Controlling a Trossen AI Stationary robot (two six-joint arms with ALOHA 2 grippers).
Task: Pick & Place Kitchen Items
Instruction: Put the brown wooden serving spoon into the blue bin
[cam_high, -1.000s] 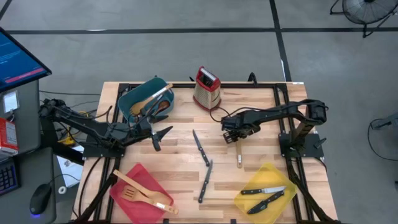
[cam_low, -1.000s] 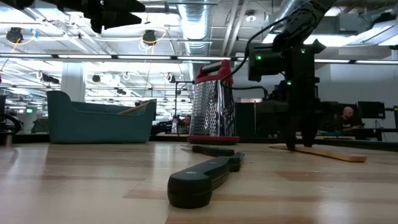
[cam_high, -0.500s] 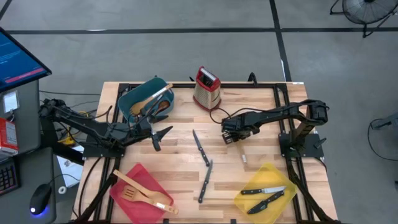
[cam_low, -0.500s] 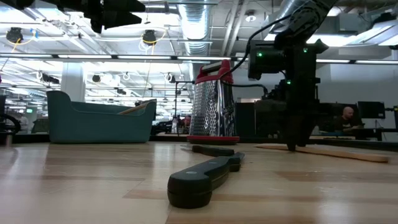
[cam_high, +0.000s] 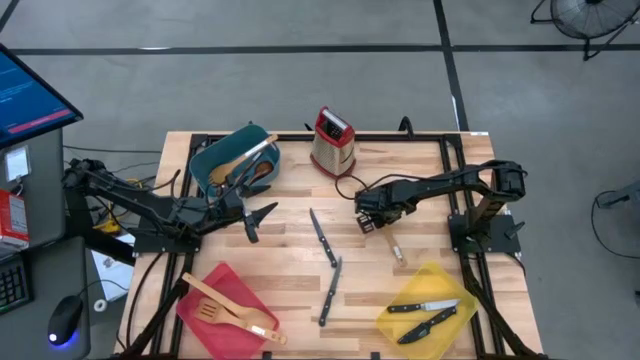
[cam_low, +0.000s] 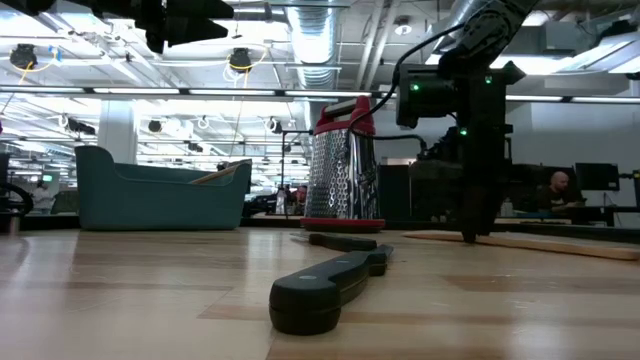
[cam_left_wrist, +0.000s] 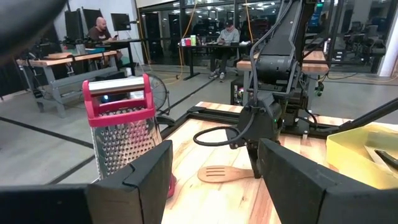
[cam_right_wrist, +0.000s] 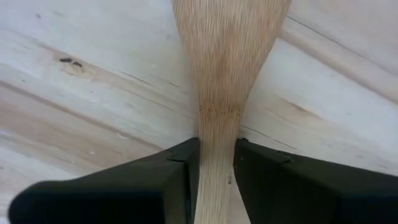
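Observation:
A light wooden slotted spatula (cam_high: 391, 244) lies on the table right of centre, its head (cam_left_wrist: 222, 173) toward the grater. My right gripper (cam_high: 372, 222) stands over it, pointing down, shut on its handle. My left gripper (cam_high: 262, 215) hangs open above the table's left half, near the teal bin (cam_high: 235, 160), with nothing between its fingers (cam_left_wrist: 149, 180). Two black-handled knives (cam_high: 322, 237) (cam_high: 330, 292) lie flat on the table's middle. My right gripper pinches the spatula's handle (cam_right_wrist: 217, 134) between its two fingers (cam_right_wrist: 168, 177), just behind where the handle widens into the head. The fingers come from above, pointing down, and lie across the handle. The spatula lies flat on the table (cam_low: 540, 243).
A red-topped steel grater (cam_high: 332, 142) stands at the far middle. The teal bin holds several utensils, a red bin (cam_high: 225, 305) at the near left holds wooden spatulas, and a yellow bin (cam_high: 425, 305) at the near right holds two knives. People sit at desks beyond the table.
My right gripper has shut on the spatula's handle while standing in place. The spatula has turned about on the table: its free handle end has swung toward the right edge, while the part between the fingers stayed put.

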